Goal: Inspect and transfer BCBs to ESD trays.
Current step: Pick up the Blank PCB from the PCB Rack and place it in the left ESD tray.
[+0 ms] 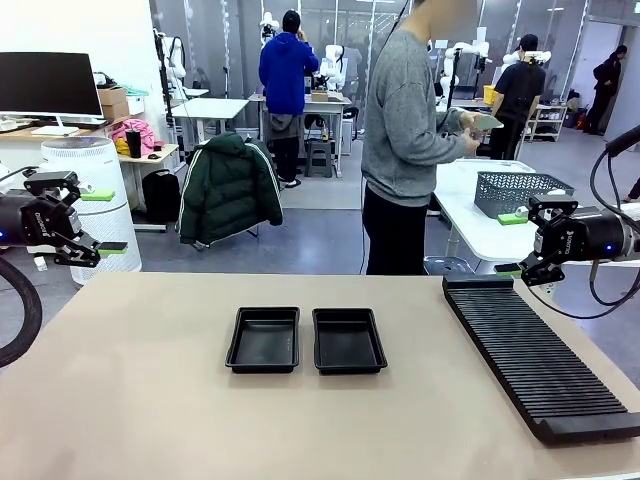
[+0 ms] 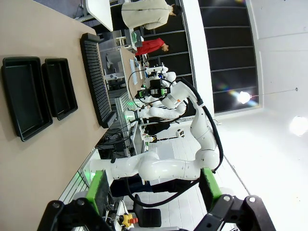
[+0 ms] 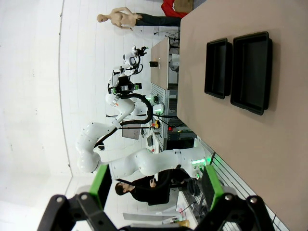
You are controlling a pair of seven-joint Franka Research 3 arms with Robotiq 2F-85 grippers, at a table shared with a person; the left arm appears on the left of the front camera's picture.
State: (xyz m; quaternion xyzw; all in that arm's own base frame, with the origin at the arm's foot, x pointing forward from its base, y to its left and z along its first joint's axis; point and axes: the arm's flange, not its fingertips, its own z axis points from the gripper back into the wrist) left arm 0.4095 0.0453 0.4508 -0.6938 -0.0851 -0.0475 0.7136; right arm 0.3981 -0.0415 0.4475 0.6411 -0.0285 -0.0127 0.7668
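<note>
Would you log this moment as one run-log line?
left gripper: open, empty | right gripper: open, empty | trays: side by side, empty | rack: empty | person: turned aside

Bare table (image 1: 130, 400) surrounds the two trays (image 1: 264, 340) (set close together); the rack (image 1: 540, 360) blocks the right side.

readable text: none | left claw (image 1: 104, 221): short white lettering along the side of its black body, front view, too small and blurred to make out | right claw (image 1: 511, 243): a like white mark on its black body, front view, likewise unreadable | wrist views: no legible print
</note>
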